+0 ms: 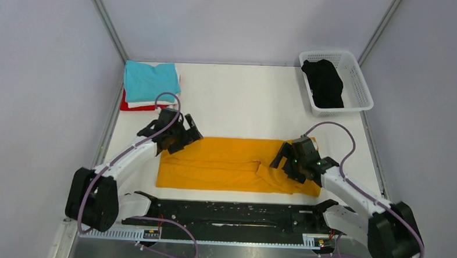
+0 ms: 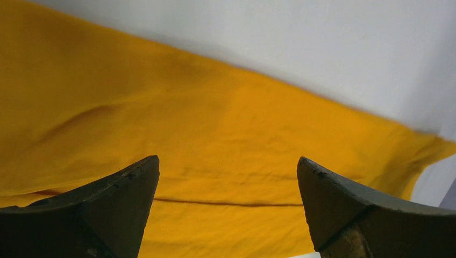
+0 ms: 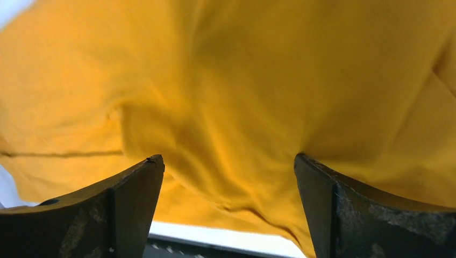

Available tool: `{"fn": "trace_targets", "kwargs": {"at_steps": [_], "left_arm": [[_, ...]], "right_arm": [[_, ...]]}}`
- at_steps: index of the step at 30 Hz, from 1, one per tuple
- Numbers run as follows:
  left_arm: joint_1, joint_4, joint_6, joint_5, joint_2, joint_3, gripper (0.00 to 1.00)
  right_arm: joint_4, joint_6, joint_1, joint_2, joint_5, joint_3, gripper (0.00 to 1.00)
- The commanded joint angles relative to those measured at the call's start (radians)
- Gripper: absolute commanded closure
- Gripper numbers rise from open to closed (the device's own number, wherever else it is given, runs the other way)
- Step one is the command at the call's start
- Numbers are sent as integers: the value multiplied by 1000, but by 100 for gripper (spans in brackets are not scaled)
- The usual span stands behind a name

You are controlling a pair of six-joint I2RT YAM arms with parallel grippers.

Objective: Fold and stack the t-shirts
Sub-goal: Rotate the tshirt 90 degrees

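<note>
Wide-open, my left gripper (image 2: 228, 158) and right gripper (image 3: 228, 156) overhang a mustard-orange cloth t-shirt (image 1: 213, 163); a one-layer pinch may unfold it.

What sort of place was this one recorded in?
Likely a robotics lab cell, not a home: plain grey wall panels on metal framing box in a white table, and a black mounting rail joins two robot arms near a mustard-orange t-shirt.

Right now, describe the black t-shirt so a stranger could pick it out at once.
Look to the far right corner of the white table, where a white lattice basket sits. The black t-shirt lies crumpled inside it. It is the only dark garment and the only one in a container.
</note>
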Motion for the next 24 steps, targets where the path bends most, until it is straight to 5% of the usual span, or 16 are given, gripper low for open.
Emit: {"fn": "trace_targets", "kwargs": {"at_steps": [1,11,17,24], "left_arm": [[-40,54,25,80,92,-35,1],[-92,124,-35,96,68,-210,1],[-242,205,-118,155,156,-159,1],[-337,204,-172,221,289,-19,1]], "right_arm": [[114,-5,-70,257,-53,113,1],[5,-182,-135,942,-161,795,1],[-364,-319,-170,1287,-161,1469,0],[-633,-280,-188,1752,-311,2227,1]]}}
